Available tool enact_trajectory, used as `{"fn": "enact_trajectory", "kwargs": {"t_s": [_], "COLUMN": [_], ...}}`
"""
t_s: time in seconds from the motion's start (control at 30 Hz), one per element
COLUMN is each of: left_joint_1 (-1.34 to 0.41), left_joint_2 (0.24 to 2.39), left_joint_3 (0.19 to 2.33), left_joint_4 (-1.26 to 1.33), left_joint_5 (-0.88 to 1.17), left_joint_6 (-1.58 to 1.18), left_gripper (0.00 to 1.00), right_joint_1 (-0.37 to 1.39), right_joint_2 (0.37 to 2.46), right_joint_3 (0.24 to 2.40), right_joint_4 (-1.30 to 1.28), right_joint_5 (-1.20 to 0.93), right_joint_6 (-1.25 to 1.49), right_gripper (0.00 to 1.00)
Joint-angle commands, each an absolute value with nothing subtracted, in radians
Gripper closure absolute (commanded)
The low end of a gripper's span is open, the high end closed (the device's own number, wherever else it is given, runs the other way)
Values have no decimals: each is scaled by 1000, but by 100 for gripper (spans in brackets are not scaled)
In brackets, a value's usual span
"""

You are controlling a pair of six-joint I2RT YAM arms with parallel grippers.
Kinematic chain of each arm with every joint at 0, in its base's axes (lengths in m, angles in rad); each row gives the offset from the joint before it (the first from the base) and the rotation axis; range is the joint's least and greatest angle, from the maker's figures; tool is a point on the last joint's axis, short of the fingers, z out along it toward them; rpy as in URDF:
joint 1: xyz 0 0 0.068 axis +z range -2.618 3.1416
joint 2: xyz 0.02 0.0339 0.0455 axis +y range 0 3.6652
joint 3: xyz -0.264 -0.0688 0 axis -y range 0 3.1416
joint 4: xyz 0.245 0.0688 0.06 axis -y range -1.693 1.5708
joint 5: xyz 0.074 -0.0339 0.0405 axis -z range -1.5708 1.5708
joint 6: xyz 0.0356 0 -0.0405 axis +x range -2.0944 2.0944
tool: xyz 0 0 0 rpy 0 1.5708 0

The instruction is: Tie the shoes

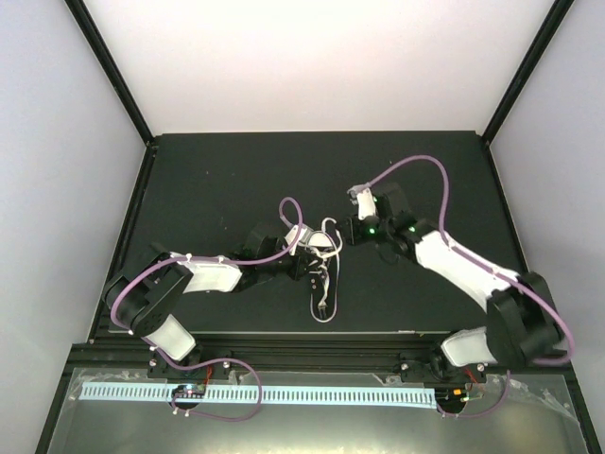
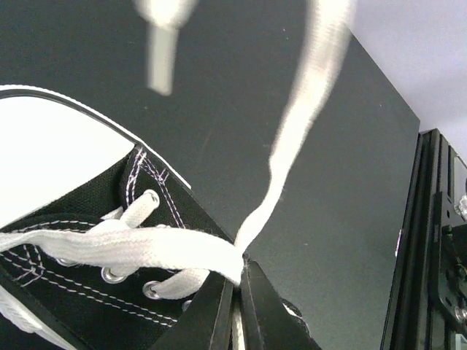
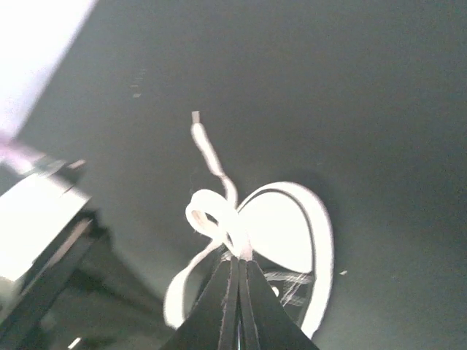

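Note:
The small black sneaker [image 1: 323, 288] with white sole rim lies mid-table between the arms. In the left wrist view its black canvas [image 2: 80, 288] and white toe cap [image 2: 51, 160] show. My left gripper [image 1: 308, 257] is shut on a white lace [image 2: 288, 146] at the eyelets; the jaws [image 2: 241, 268] pinch it, and it runs up out of view. My right gripper [image 1: 351, 231] is raised above the shoe. Its jaws [image 3: 239, 257] are shut on another lace stretch that forms a small loop [image 3: 206, 211], with the tip [image 3: 195, 117] hanging free above the toe cap [image 3: 281, 233].
The black mat [image 1: 227, 189] is bounded by a black frame [image 1: 123, 227] with white walls beyond. A black rail [image 2: 430, 240] runs along the mat's near edge. Purple cables [image 1: 416, 163] arc over both arms. A white slotted strip [image 1: 284, 392] lies behind the bases.

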State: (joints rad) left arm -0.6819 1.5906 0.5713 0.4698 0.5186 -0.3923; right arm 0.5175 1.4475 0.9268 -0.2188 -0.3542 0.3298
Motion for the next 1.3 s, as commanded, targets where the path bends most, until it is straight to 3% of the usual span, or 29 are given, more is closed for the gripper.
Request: {"fn": "enact_trajectory", "kwargs": {"t_s": [0.0, 0.23, 0.43, 0.57, 0.63, 0.8, 0.87, 1.03, 1.27], "left_joint_1": [-674, -670, -668, -667, -666, -667, -667, -664, -664], "left_joint_2": [1603, 1606, 1596, 1583, 1579, 1576, 1574, 1563, 1562], "left_joint_3": [591, 613, 620, 614, 614, 612, 612, 606, 608], "left_joint_4": [490, 472, 457, 453, 451, 457, 457, 457, 459], "left_joint_5": [519, 541, 557, 560, 569, 592, 600, 606, 623], "left_joint_6": [-422, -426, -419, -409, -402, -387, -383, -376, -376], "left_gripper": [99, 99, 98, 98, 98, 98, 99, 98, 98], "right_joint_1": [534, 779, 965, 982, 982, 966, 922, 725, 619], "right_joint_2": [1239, 1027, 1203, 1323, 1327, 1182, 1117, 1053, 1257], "right_joint_3": [758, 612, 617, 627, 647, 666, 651, 533, 488], "right_joint_4": [-132, -33, -12, 7, -26, -159, -201, -64, 240], "right_joint_5": [-497, -557, -500, -440, -404, -264, -249, -437, -643], "right_joint_6": [364, 440, 431, 424, 417, 377, 360, 368, 398], "right_gripper": [98, 98, 98, 98, 85, 37, 26, 19, 32]}}
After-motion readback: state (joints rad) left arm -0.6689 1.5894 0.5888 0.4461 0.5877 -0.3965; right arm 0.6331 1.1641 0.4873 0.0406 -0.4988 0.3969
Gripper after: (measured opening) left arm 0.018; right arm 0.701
